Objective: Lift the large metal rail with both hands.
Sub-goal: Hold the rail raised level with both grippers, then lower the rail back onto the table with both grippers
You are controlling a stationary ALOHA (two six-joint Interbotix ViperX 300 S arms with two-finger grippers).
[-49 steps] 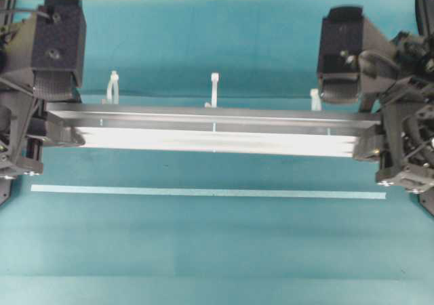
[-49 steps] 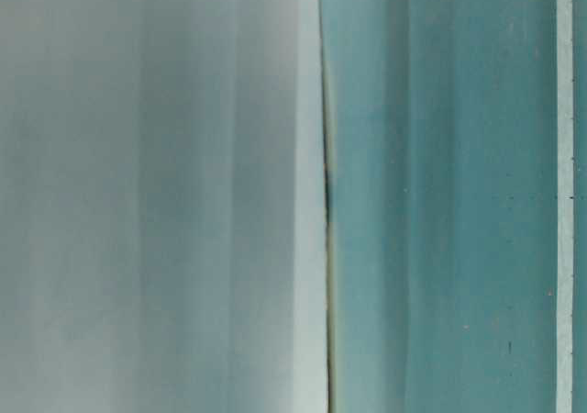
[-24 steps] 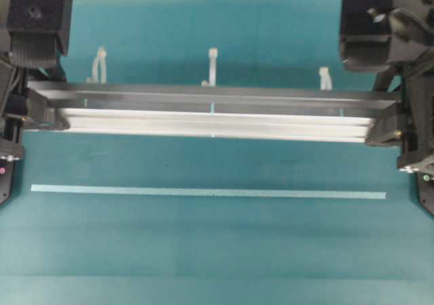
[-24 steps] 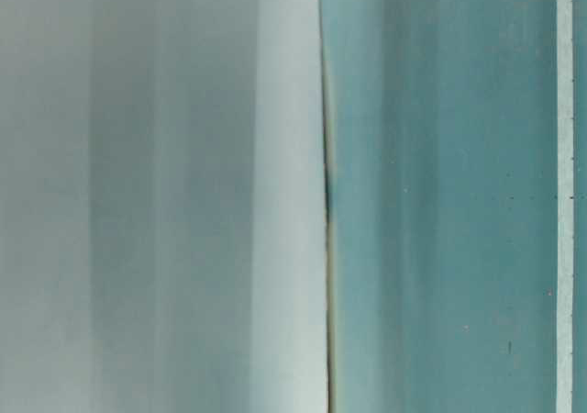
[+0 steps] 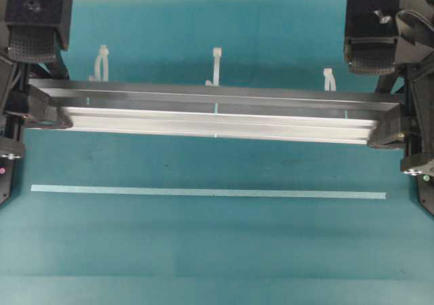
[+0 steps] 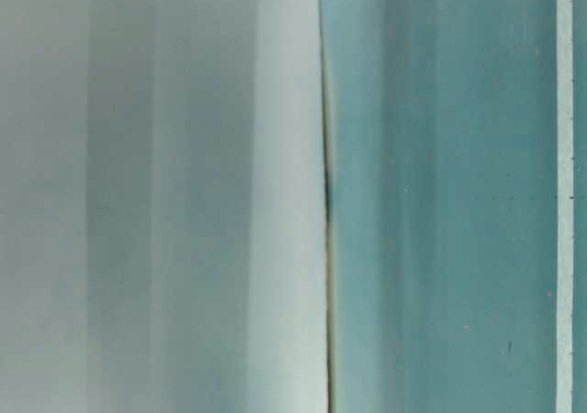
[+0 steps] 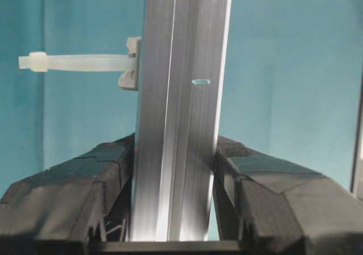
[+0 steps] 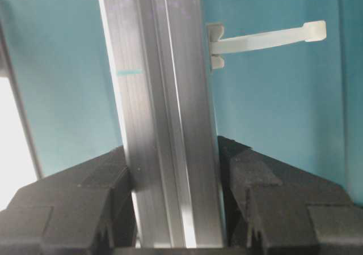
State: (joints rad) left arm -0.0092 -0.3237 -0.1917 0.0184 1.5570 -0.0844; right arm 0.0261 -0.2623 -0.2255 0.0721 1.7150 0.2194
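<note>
The large metal rail (image 5: 215,115) is hanging crosswise above the teal table (image 5: 217,251), one end in each tool, clear of the surface and running close to level in the overhead view. The left tool (image 7: 173,209) is clamping the rail's left end, its black pads pressing on both grooved sides; the right tool (image 8: 176,209) is doing the same at the other end. Three white cable ties (image 5: 215,66) are sticking out from the far side of the rail, none touching anything. The thin pale tape strip (image 5: 207,192) is lying flat on the table on the near side, well apart from the rail. The table-level view is showing blurred grey and teal, with the tape strip and speckled table sharp at the right, so nothing useful there. Judging the step: the lift itself is in hand, with the grasp made and the bar already off the table. What comes next, I am judging, calls for both arms rising at a matched pace so the bar is not tipping or twisting, and for both grips keeping their pressure, since a smooth aluminium face may be slipping between the pads if one end is lagging.
</note>
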